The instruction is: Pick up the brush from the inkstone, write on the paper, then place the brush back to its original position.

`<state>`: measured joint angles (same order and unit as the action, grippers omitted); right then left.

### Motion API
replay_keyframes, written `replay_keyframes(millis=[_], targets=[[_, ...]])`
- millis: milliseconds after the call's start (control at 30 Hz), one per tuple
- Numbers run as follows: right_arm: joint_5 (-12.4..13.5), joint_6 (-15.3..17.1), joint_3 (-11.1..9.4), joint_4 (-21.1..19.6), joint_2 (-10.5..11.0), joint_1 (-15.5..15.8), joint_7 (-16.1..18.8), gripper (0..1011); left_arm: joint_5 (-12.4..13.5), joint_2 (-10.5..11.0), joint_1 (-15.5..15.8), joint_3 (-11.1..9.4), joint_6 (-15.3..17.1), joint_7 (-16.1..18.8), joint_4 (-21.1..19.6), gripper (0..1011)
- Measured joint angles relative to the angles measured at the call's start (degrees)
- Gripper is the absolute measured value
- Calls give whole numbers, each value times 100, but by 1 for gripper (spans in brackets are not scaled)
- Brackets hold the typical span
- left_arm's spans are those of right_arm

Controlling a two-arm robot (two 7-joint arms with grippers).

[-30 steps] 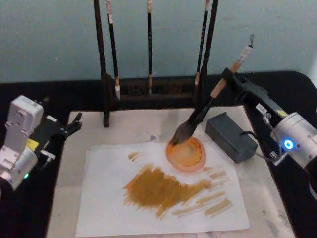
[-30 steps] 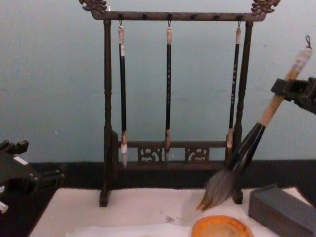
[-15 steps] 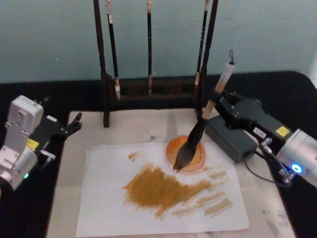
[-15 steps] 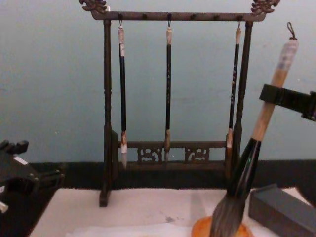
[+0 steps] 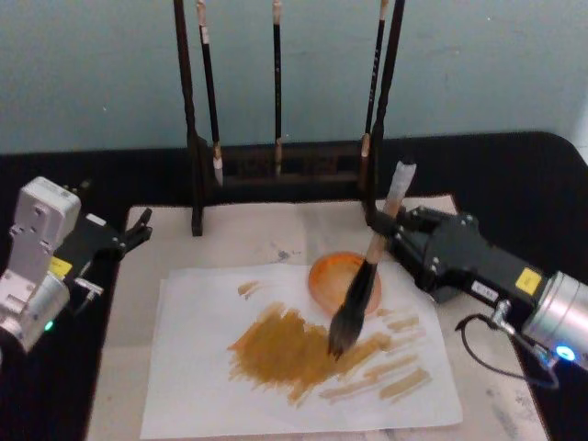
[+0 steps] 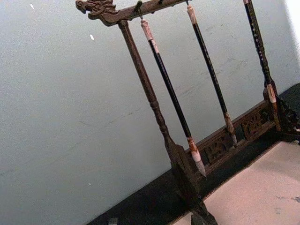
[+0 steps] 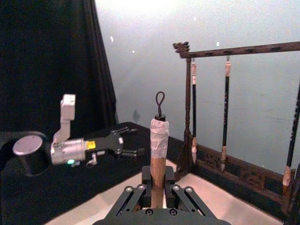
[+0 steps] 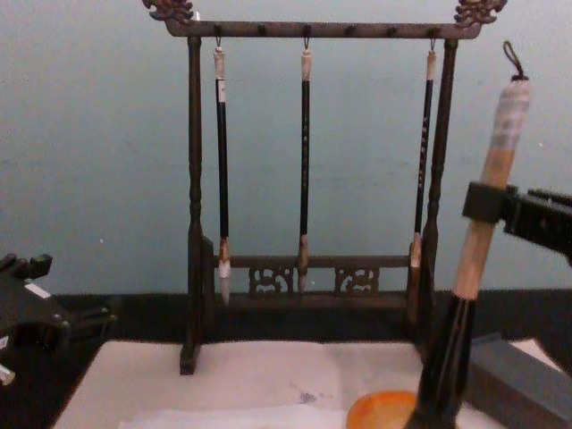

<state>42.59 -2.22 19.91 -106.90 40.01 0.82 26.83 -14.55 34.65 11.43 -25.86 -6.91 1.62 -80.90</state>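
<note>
A cream mat point(image 5: 230, 230) covers the black table point(image 5: 514, 175), with bare margins around the paper point(image 5: 193, 367). The paper's near strip is blank and ochre strokes cross its middle. The brush point(image 5: 367, 266) stands there tuft-down, its handle clamped by the right gripper point(image 5: 390, 225), just before an orange dish point(image 5: 326, 276). The left gripper point(image 5: 136, 230) sits off the mat's left edge, grip unclear. The arms' yellow labels are unreadable. The brush rack point(image 5: 276, 170) stands farthest.
</note>
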Motion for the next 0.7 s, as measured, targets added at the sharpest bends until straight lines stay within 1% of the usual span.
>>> replay_keyframes(millis=[200, 367, 700], targets=[[-188, -30, -25, -116, 39, 197, 65, 161, 0, 0, 0, 0, 0, 0, 0, 1010], [-296, -30, -22, -162, 30, 290, 140, 161, 0, 0, 0, 0, 0, 0, 0, 1009], [-520, -27, 85, -139, -61, 305, 312, 160, 0, 0, 0, 0, 0, 0, 0, 1010]])
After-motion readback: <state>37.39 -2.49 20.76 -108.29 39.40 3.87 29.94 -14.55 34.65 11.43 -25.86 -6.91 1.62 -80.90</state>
